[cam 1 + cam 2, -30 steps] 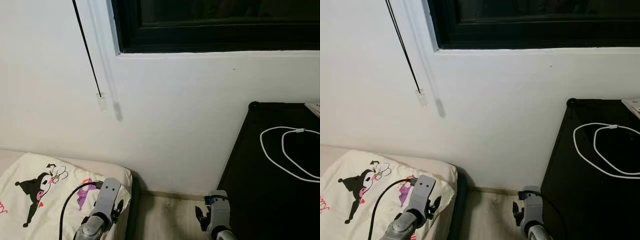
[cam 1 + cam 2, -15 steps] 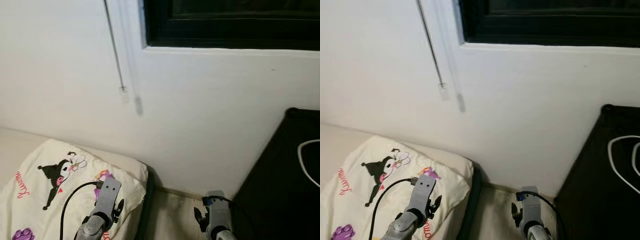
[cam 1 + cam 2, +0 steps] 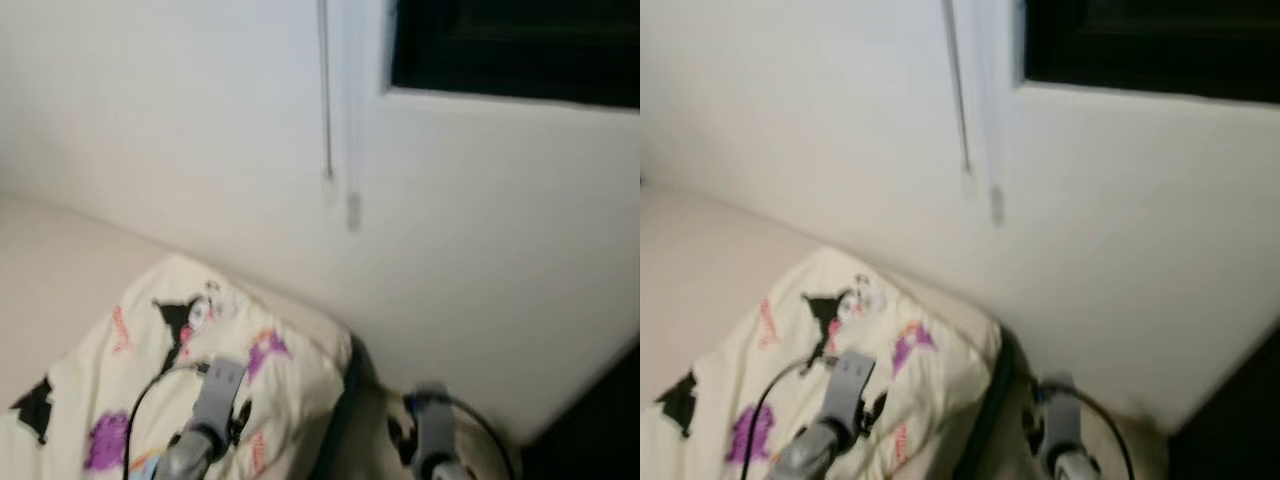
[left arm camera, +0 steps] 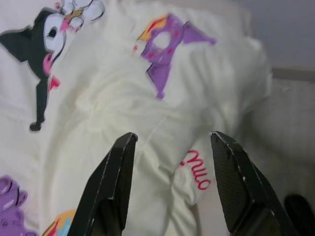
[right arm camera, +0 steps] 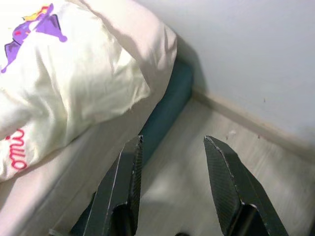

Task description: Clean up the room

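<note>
White wall (image 3: 150, 100) behind cartoon-print pillow (image 3: 200, 340), orientation blurred

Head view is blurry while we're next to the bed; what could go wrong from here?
1. The head views are blurred, so judging distance to the wall and pillow is unreliable just now.
2. The left end effector hangs open right above the pillow; a dip could snag the fabric.
3. The right end effector is low over the floor by the bed's dark edge and might bump it.
</note>
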Controlling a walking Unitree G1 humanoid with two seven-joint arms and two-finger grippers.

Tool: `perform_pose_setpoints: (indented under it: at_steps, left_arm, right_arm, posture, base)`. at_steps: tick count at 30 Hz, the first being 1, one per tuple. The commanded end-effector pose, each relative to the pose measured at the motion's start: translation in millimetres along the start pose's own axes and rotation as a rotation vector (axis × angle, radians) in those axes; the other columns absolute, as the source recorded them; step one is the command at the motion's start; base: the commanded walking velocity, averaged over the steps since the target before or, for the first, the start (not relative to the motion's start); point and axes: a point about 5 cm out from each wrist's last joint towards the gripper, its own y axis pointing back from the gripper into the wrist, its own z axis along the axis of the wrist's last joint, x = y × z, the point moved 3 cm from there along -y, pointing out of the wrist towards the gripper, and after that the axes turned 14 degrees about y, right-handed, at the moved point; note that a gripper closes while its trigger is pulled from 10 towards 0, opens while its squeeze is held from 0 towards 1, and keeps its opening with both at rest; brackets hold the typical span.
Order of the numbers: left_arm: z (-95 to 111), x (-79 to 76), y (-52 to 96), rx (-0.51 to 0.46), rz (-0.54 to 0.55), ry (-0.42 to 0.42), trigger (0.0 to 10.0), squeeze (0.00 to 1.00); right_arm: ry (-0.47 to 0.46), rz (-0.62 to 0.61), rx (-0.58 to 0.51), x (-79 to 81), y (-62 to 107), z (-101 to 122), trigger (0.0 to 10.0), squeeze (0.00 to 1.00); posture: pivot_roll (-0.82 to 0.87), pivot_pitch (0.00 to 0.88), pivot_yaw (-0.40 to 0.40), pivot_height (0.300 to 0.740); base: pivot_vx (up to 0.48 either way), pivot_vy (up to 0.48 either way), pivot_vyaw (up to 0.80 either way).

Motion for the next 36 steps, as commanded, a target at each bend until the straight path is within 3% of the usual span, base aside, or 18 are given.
perform_pose_setpoints:
  at_steps: [1, 18, 36]
  left_arm:
    - [-4.8, 0.7, 2.2, 0.015, -0.006, -0.007, 10.0, 0.00]
    - [-4.2, -1.0, 1.3, 0.023, -0.020, -0.034, 10.0, 0.00]
    - [-3.1, 1.7, 0.4, 0.024, 0.001, -0.024, 10.0, 0.00]
  right_arm:
    - [-0.033, -0.009, 0.029, 2.5, 4.7, -10.5, 10.0, 0.00]
    - [-0.046, -0.016, 0.034, 2.7, 4.7, -11.2, 10.0, 0.00]
    - [-0.047, -0.018, 0.035, 2.2, 4.4, -11.0, 10.0, 0.00]
  posture:
    - [0.03, 0.093, 0.043, 0.734]
    - [0.03, 0.095, 0.045, 0.734]
    - [0.03, 0.099, 0.042, 0.734]
  base:
    - [0.000, 0.000, 0.00]
    - [0.000, 0.000, 0.00]
    - [0.000, -0.480, 0.00]
